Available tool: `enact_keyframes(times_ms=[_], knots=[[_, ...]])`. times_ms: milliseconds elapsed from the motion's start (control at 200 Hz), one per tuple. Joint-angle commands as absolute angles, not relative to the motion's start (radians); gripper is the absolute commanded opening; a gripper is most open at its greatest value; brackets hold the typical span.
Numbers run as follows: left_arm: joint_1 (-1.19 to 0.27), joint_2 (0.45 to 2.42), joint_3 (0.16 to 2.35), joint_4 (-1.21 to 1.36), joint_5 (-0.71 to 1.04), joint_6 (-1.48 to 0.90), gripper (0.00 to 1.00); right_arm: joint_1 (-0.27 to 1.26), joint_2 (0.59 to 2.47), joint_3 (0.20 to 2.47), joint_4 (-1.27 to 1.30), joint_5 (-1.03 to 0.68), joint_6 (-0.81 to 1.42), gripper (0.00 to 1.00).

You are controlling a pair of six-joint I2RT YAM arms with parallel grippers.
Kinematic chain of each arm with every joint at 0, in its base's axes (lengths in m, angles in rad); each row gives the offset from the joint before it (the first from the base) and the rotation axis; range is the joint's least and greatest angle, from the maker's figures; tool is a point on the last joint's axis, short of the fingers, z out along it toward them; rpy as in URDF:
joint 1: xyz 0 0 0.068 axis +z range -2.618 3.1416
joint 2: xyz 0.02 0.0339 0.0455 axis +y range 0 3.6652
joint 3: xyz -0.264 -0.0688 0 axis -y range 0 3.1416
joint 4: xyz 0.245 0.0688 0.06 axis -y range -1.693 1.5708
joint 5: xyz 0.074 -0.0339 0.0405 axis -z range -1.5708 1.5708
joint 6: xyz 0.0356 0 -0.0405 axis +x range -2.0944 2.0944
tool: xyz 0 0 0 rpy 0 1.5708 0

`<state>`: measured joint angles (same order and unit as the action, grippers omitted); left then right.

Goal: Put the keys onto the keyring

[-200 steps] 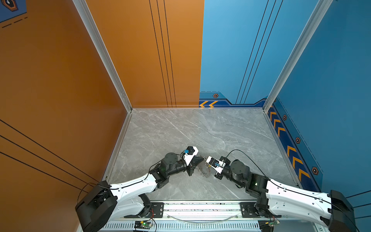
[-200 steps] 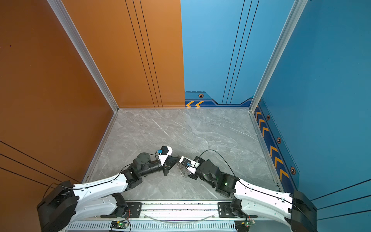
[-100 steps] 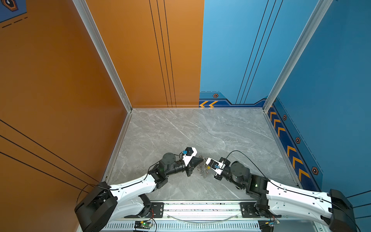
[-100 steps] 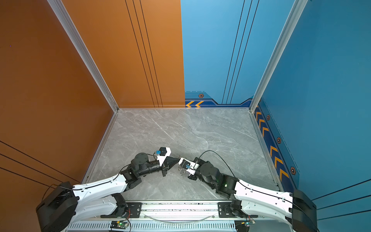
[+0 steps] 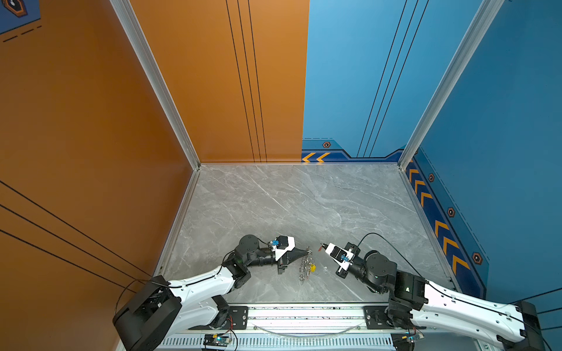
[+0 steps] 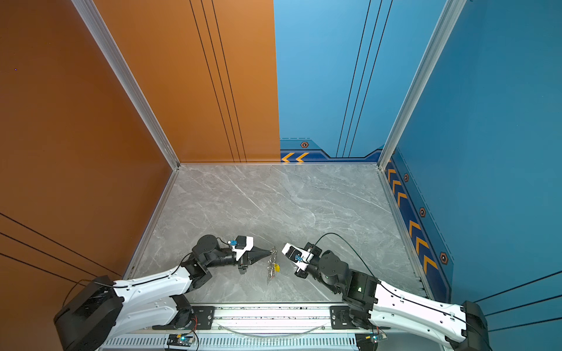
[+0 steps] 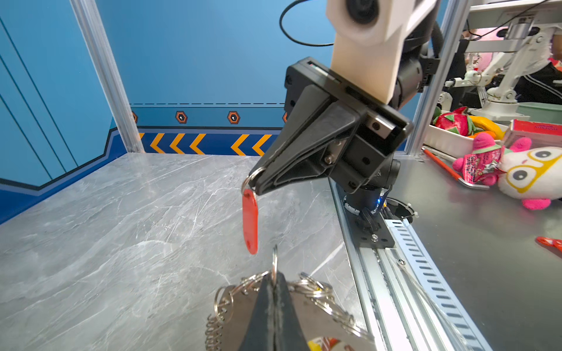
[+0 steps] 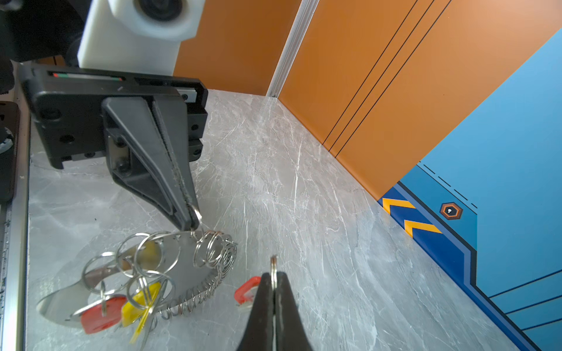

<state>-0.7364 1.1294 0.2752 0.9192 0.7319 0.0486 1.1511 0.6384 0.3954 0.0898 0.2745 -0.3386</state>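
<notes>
In a top view, left gripper (image 5: 307, 251) clamped on the keyring (image 5: 304, 266), yellow key (image 5: 312, 267) at its 5 o'clock; left wrist view, right gripper (image 7: 258, 182) clamping the red key tag (image 7: 250, 221) by its ring; right wrist view, we see them apart

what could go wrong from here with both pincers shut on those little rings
1. The right pincer grips the small ring only at its very tip, with the red tag dangling free. A bump or swing could twist the ring out of the grip.
2. The left pincer holds one thin ring at its tip, and the bunch of rings trails from it. Any tug from that bunch could pull the ring free.
</notes>
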Motion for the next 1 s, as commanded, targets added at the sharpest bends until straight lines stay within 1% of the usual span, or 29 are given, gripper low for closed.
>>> enact_keyframes(times_ms=[0,165,230,370,696,991], knots=[[-0.719,1.144,0.274,1.012,0.780,0.064,0.00,1.161,0.629,0.381,0.065,0.302,-0.317,0.00],[-0.704,1.168,0.302,1.014,0.699,-0.035,0.00,1.160,0.653,0.367,0.107,0.272,-0.318,0.00],[-0.690,1.190,0.322,1.015,0.698,-0.097,0.00,1.161,0.667,0.361,0.136,0.265,-0.321,0.00],[-0.684,1.226,0.344,1.016,0.663,-0.150,0.00,1.164,0.711,0.359,0.199,0.247,-0.328,0.00],[-0.683,1.236,0.365,1.011,0.629,-0.289,0.00,1.161,0.856,0.389,0.323,0.304,-0.379,0.00],[-0.687,1.209,0.396,0.857,0.583,-0.307,0.00,1.153,0.867,0.395,0.363,0.320,-0.401,0.00]])
